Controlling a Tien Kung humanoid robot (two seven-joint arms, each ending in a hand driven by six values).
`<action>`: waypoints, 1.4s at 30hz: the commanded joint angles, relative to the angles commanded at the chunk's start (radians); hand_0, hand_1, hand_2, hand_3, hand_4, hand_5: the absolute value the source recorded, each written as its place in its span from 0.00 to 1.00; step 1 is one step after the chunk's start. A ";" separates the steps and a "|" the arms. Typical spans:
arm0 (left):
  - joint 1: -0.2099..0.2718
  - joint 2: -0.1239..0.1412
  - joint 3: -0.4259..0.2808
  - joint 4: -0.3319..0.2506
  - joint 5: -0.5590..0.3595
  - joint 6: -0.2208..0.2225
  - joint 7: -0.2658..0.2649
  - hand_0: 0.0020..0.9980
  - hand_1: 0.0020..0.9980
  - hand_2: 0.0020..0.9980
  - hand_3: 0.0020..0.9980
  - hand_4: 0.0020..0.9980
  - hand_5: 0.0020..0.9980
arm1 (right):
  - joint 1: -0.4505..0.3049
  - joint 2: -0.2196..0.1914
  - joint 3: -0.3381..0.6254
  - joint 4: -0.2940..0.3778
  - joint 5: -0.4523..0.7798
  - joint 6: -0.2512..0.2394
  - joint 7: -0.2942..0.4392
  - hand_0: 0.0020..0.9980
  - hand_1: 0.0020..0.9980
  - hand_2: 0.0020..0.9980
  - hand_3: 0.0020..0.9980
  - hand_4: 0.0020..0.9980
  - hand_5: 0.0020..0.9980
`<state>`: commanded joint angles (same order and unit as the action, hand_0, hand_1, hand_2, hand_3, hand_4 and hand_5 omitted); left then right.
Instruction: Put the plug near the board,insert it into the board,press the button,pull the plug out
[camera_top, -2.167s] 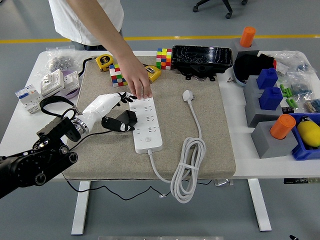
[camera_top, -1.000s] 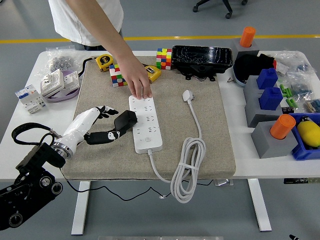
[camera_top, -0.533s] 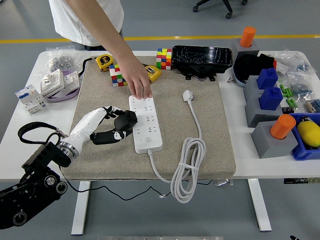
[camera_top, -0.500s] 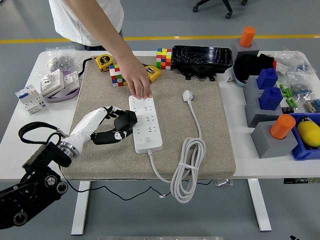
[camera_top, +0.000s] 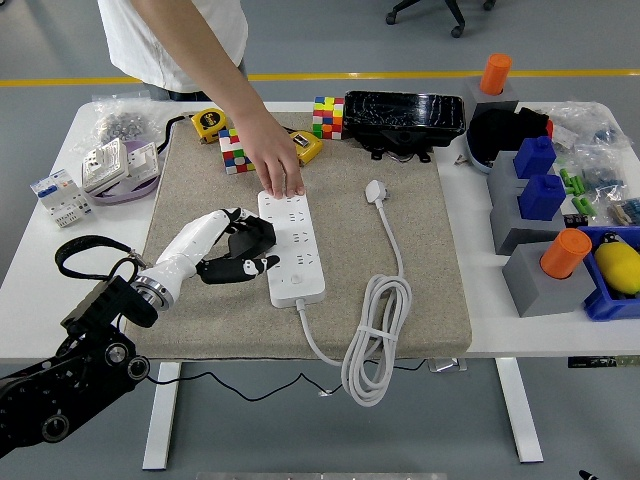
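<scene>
A white power strip (camera_top: 293, 250) lies lengthwise on the beige mat (camera_top: 400, 150), its round button (camera_top: 295, 284) near the close end. A black plug (camera_top: 256, 235) sits at the strip's left edge, about halfway along. My left hand (camera_top: 236, 251), white with black fingertips, is curled around this plug, thumb below it and the other fingers over it. I cannot tell whether the plug's pins are in a socket. A person's hand (camera_top: 273, 160) presses down on the strip's far end. My right hand is out of view.
The strip's own white plug (camera_top: 375, 190) and coiled cable (camera_top: 375, 335) lie to the right on the mat. Colour cubes (camera_top: 327, 116), a yellow tape measure (camera_top: 208, 122) and a black box (camera_top: 405, 118) line the far edge. Blue and grey blocks (camera_top: 535, 190) fill the right side.
My left hand has shifted a little beside the strip's edge, and its fingers are curled around the black plug. The person's hand has stayed on the strip.
</scene>
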<state>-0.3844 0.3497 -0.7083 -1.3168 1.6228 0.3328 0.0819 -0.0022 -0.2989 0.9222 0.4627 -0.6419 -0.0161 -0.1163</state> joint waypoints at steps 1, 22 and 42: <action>-0.004 -0.002 0.003 0.001 0.000 -0.001 0.001 0.70 0.74 0.74 0.69 0.87 0.47 | 0.000 0.000 0.000 0.000 0.000 0.000 0.000 0.68 0.69 0.69 0.60 0.94 0.53; -0.070 -0.038 0.049 0.027 -0.005 -0.009 0.007 0.69 0.72 0.73 0.67 0.86 0.47 | -0.001 -0.001 -0.001 0.000 0.001 0.000 -0.001 0.68 0.69 0.70 0.60 0.94 0.53; -0.087 -0.046 0.065 0.023 -0.001 -0.010 0.007 0.68 0.70 0.72 0.66 0.86 0.47 | -0.002 -0.001 0.000 0.001 0.002 0.000 0.000 0.68 0.69 0.69 0.60 0.94 0.53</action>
<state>-0.4718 0.3036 -0.6436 -1.2941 1.6221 0.3225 0.0892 -0.0043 -0.3001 0.9219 0.4634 -0.6404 -0.0161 -0.1166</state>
